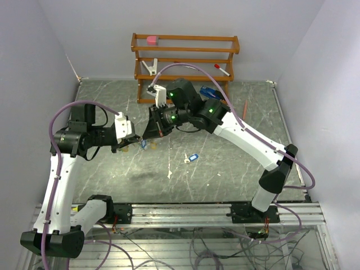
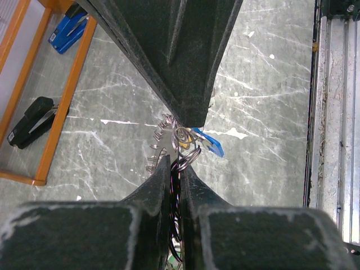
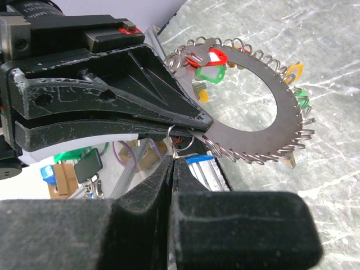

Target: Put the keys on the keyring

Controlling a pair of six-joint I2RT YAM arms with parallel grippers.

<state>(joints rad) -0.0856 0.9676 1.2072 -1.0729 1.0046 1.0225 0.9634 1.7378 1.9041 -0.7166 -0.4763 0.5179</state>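
I have the left gripper [image 2: 175, 169] clamped on the rim of the keyring [image 3: 284, 118], mid-table. The right gripper [image 3: 171, 162] is pinched shut on 1 blue-tagged key [image 3: 199, 159]; its small loop [image 3: 179, 135] touches that rim just beyond the right fingertips, tip to tip with the left

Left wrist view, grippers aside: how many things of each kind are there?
Staplers, blue and black: 2
Keyring: 1
Blue-tagged key: 1
Rack: 1
Total: 5
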